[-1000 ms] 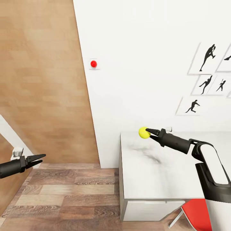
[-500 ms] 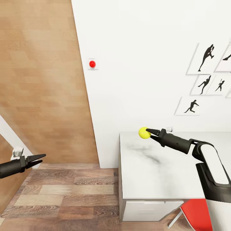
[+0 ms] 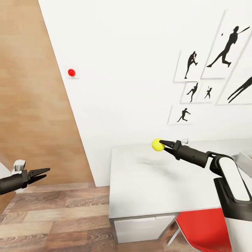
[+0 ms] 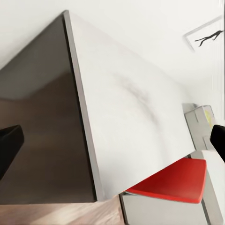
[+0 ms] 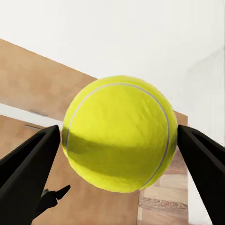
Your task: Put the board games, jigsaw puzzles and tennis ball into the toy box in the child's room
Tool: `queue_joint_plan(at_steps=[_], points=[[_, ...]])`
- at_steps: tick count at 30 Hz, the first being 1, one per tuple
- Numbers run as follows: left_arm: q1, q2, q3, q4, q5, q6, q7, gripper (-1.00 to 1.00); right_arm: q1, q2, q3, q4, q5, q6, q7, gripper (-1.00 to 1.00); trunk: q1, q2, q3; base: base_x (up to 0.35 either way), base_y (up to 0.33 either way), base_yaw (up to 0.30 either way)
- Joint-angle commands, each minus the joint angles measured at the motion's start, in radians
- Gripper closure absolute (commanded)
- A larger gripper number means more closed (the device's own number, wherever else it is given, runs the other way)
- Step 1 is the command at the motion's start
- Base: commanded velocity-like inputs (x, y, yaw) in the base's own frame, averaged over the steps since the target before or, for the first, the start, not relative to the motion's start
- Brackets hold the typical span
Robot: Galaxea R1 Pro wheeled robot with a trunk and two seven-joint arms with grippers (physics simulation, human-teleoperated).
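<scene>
The tennis ball (image 3: 157, 144) sits pinched between the two fingers of the right tool (image 3: 162, 145), held out in the air over the far left part of the white worktop (image 3: 147, 182), near the wall. From the right wrist view the ball (image 5: 119, 133) is squarely seated, a dark finger (image 5: 28, 161) pressed against each side, so the grip looks secure. What matters for the coming move is which way the toy box lies: a grey corner of something box-like peeks in at the right edge of the head view (image 3: 245, 158), beyond the right arm, and the left wrist view shows a grey container (image 4: 199, 124) at the far end of the worktop past the red chair (image 4: 173, 185). If that is the toy box, and I can't be sure, it lies to the right of the ball, and the right arm is the nearer one to carry it across. The left tool (image 3: 44, 172) hangs off to the left over the wooden floor (image 3: 52, 217), well apart from the worktop, its fingers wide open and holding nothing.
</scene>
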Motion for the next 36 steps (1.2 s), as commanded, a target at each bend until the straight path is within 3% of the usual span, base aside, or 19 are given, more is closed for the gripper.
queue_joint_plan(at_steps=[1,36], points=[[-0.001,0.000,0.001,0.000,-0.003,0.004,-0.004,-1.00,-0.001,0.000,-0.001,0.000,-0.011,0.003,-0.010,1.00,0.001,-0.002,-0.001,0.000,-0.297,-0.211],[-0.001,0.000,0.001,0.000,-0.003,0.004,-0.003,-1.00,-0.017,-0.001,-0.004,-0.007,-0.011,0.003,-0.011,1.00,0.001,-0.002,0.041,0.017,-0.300,-0.213]])
